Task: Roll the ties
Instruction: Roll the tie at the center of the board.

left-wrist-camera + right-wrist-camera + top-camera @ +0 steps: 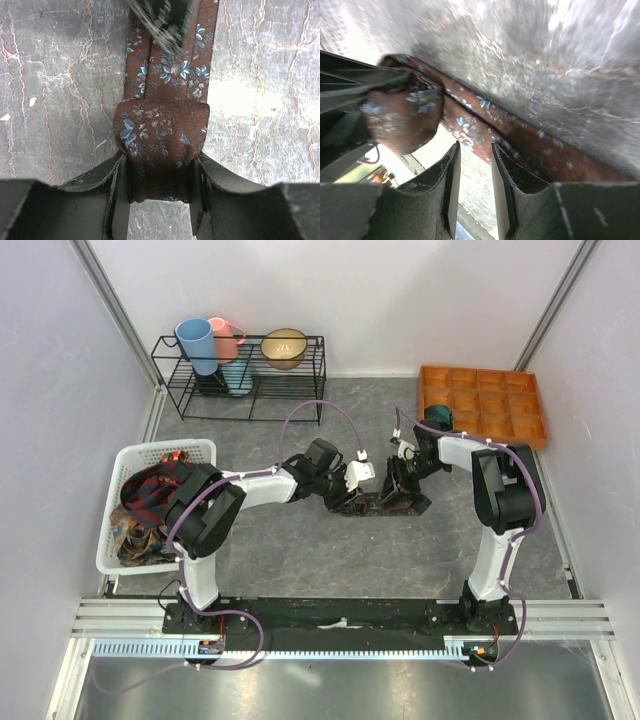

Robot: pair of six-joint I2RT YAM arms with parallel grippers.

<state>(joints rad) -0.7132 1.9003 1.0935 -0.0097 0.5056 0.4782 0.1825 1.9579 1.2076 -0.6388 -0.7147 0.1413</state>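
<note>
A maroon-brown tie (388, 504) with small blue flowers lies flat on the grey table in the middle. Its near end is rolled into a short roll (162, 132). My left gripper (161, 185) is shut on that roll, a finger on each side, and it also shows in the top view (357, 476). The tie's flat strip (172, 70) runs away from it. My right gripper (475, 150) hovers just over the strip (530, 145) beside the roll (402, 117), jaws a little apart with nothing between them. More ties (150, 502) lie heaped in a white basket.
The white basket (113, 536) stands at the left edge. A black wire rack (240, 380) with a blue cup, a pink cup and a brown bowl is at the back. An orange compartment tray (485, 405) sits back right, with a teal thing (437, 418) at its left edge.
</note>
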